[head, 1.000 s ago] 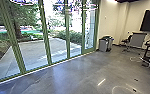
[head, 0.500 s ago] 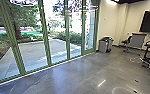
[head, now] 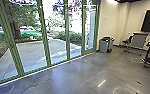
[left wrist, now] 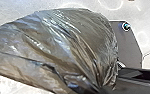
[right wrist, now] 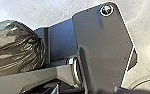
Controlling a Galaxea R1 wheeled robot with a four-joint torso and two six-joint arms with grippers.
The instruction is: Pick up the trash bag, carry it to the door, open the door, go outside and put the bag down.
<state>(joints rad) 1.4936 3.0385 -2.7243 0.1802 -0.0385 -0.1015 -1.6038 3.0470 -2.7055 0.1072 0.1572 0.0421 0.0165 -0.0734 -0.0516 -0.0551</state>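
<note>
Trash bag [left wrist: 73, 42] creasing toward one spot, probably weight pulling while I'm carrying; can't tell whether either gripper is gripping.

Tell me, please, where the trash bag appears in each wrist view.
Left wrist view: the trash bag, large, spans the middle.
Right wrist view: the trash bag, partly cut off at one edge.
Shared landmark: the robot's dark plate, with a round fitting.
</note>
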